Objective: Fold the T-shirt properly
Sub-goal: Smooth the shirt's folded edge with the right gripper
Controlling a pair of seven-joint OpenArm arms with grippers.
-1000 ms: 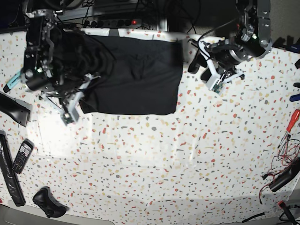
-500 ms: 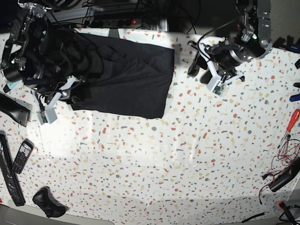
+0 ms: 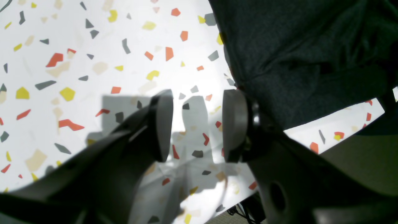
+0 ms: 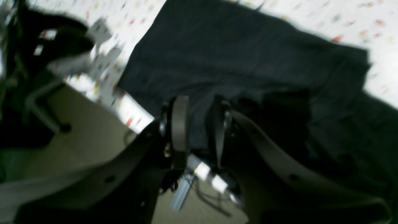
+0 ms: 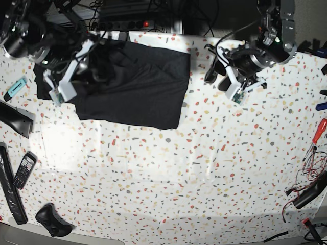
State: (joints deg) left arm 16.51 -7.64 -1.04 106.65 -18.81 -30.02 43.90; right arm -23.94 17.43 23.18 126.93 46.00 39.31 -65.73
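Note:
The black T-shirt [image 5: 135, 87] lies folded into a skewed rectangle at the back left of the speckled table [image 5: 168, 173]. No print shows on it. My right arm [image 5: 46, 46] hangs over the shirt's left end. In the right wrist view, which is blurred, my right gripper [image 4: 199, 121] has its jaws apart above the T-shirt [image 4: 242, 59], with the cloth showing through the gap and nothing held. My left gripper [image 5: 217, 76] hovers just right of the shirt's right edge. The left gripper [image 3: 198, 102] is open and empty over bare table, with the T-shirt [image 3: 295, 53] beside its right finger.
A power strip [image 5: 122, 23] and cables run along the back edge. On the left lie a turquoise marker [image 5: 15, 86], a phone [image 5: 24, 171], a long black bar [image 5: 10, 189] and a black controller [image 5: 51, 220]. A red screwdriver [image 5: 319, 130] and wires [image 5: 309, 163] sit at the right.
My right gripper opened and let go of the shirt, then rose and swung back toward the far left. The shirt shifted left and skewed. The left arm stayed still.

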